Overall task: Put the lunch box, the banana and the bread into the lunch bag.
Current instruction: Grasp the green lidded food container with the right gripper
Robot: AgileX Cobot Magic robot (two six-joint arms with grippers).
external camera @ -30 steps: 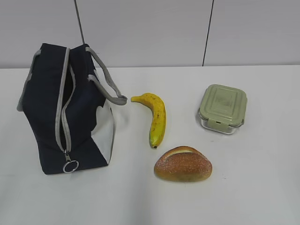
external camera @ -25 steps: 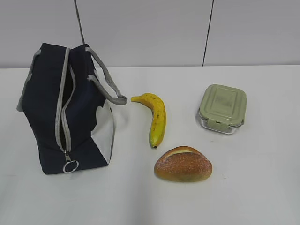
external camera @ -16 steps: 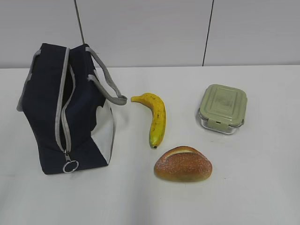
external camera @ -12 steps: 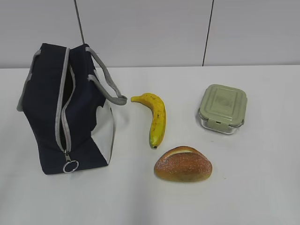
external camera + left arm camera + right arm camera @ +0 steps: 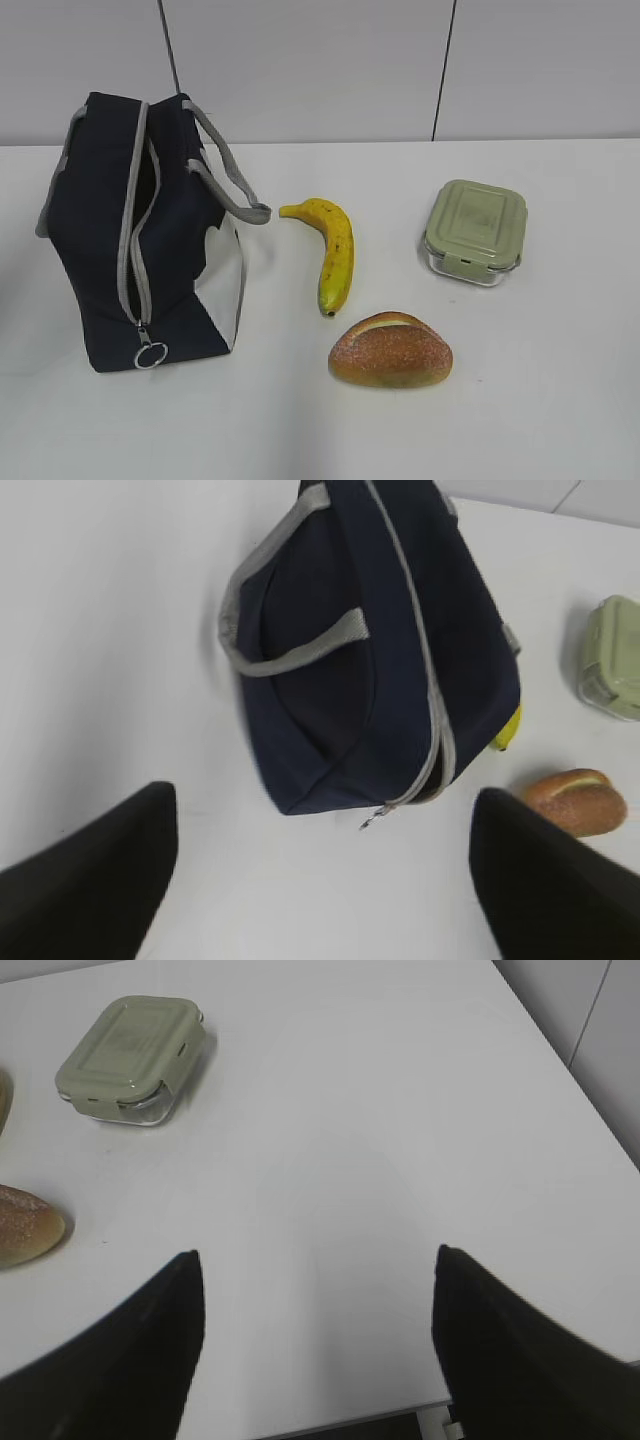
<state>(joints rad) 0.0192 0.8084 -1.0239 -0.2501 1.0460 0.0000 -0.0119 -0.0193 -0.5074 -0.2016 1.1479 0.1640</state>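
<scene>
The navy lunch bag [image 5: 140, 240] stands at the left of the white table, its grey zipper partly open with the ring pull [image 5: 150, 354] at the front. The banana [image 5: 334, 254] lies to its right, the bread [image 5: 391, 350] in front of the banana, the lunch box [image 5: 475, 231] at the right. My left gripper [image 5: 325, 800] is open and empty above the table in front of the lunch bag [image 5: 370, 650]. My right gripper [image 5: 315, 1265] is open and empty over bare table, right of the lunch box [image 5: 132, 1044] and bread [image 5: 25, 1225]. Neither gripper shows in the exterior view.
The table's right and near edges [image 5: 560, 1060] show in the right wrist view. A white panelled wall [image 5: 320, 60] stands behind the table. The bread [image 5: 575, 800] and lunch box [image 5: 612, 655] show right of the bag in the left wrist view.
</scene>
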